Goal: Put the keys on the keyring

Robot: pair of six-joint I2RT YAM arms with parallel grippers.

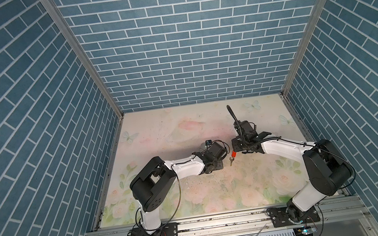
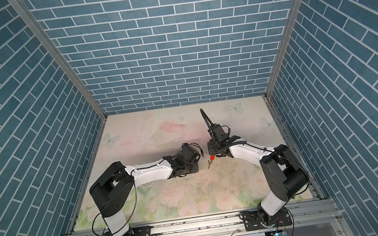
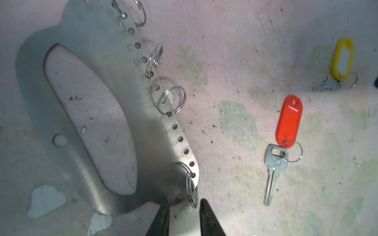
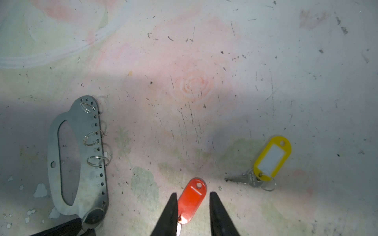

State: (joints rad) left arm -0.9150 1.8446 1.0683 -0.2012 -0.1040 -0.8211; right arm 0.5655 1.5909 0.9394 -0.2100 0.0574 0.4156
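The keyring is a flat silver metal plate with an oval cut-out and a row of holes, several holding small split rings. It lies flat on the mat. My left gripper hangs over its near end. Its jaws are narrowly apart, with the end ring standing between them, close to one fingertip. One of the keys, with a red tag, lies on the mat. My right gripper hovers open above this tag. The other key, with a yellow tag, lies farther off.
Blue brick-patterned walls close in the floral mat on three sides. An aluminium rail runs along the front. A black gooseneck cable sticks up from the right wrist. The two wrists stand close together near the table's middle.
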